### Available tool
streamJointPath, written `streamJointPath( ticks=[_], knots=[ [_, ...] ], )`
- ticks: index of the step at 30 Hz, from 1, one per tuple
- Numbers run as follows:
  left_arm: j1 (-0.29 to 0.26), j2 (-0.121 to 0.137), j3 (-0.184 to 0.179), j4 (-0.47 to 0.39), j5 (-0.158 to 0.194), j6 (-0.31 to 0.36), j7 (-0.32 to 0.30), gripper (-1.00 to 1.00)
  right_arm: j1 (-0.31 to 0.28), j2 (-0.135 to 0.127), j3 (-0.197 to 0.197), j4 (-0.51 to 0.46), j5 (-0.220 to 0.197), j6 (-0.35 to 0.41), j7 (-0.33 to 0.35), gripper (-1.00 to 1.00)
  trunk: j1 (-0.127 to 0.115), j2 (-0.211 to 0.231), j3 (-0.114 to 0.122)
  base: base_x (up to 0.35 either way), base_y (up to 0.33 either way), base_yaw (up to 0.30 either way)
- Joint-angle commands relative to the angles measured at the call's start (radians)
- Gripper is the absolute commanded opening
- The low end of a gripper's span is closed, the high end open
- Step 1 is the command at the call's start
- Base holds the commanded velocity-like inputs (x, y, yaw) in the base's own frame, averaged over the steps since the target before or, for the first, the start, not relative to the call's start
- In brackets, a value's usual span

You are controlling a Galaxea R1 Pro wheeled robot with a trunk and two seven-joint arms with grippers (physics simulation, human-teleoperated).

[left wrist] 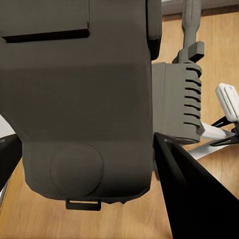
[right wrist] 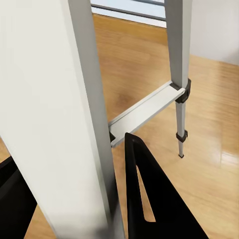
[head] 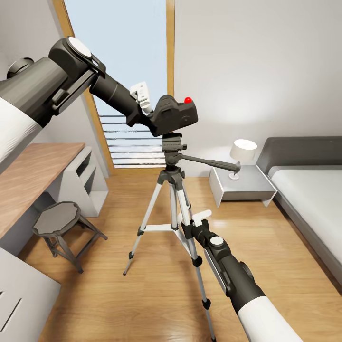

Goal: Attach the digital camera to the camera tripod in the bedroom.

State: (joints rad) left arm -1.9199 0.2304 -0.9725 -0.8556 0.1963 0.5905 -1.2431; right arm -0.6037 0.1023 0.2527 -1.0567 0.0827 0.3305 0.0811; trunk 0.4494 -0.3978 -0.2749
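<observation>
The bedroom has a light wood floor [head: 118,304], pale grey walls and 1 tall wood-framed window [head: 128,71] behind the silver-legged camera tripod with black joints [head: 173,190], which stands on its 3 legs at the middle of the floor. To the tripod's left sit 1 long wooden desk [head: 28,183] and 1 low grey octagonal metal stool [head: 59,223]; to its right stand 1 grey bedside table [head: 240,185] carrying 1 white-shaded lamp [head: 242,154], and beyond that 1 grey-framed bed with a white mattress [head: 313,190].

The small black boxy digital camera with 1 round red button on top [head: 176,114] sits directly above the tripod's black head, apparently touching its plate. The left gripper [head: 156,118] is clamped on the camera's window side; in the left wrist view the camera body [left wrist: 79,99] lies between the 2 dark fingers [left wrist: 189,194].

The right gripper [head: 186,227] is closed around 1 tripod leg just above the brace, the pale leg [right wrist: 64,124] running between its 2 black fingers [right wrist: 154,199].
</observation>
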Motion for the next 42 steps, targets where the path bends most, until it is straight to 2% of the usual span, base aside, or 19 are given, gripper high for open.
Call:
streamJointPath(
  ticks=[1,19,42],
  knots=[
    [-0.002,0.002,-0.005,-0.001,0.007,0.006,-0.001,-1.00,-0.001,0.000,-0.001,-0.002,0.012,0.005,0.005,-1.00,0.001,-0.002,-0.002,0.000,0.000,0.000],
    [-0.002,0.012,-0.006,-0.002,0.006,0.007,-0.040,-1.00,-0.001,0.000,-0.001,-0.002,0.012,0.005,0.005,-1.00,0.001,-0.002,-0.002,0.000,0.000,0.000],
    [-0.002,0.005,-0.009,0.010,0.006,0.009,-0.043,-1.00,-0.001,0.000,0.000,-0.002,0.012,0.005,0.005,-1.00,0.001,-0.002,-0.002,0.000,0.000,0.000]
  ],
)
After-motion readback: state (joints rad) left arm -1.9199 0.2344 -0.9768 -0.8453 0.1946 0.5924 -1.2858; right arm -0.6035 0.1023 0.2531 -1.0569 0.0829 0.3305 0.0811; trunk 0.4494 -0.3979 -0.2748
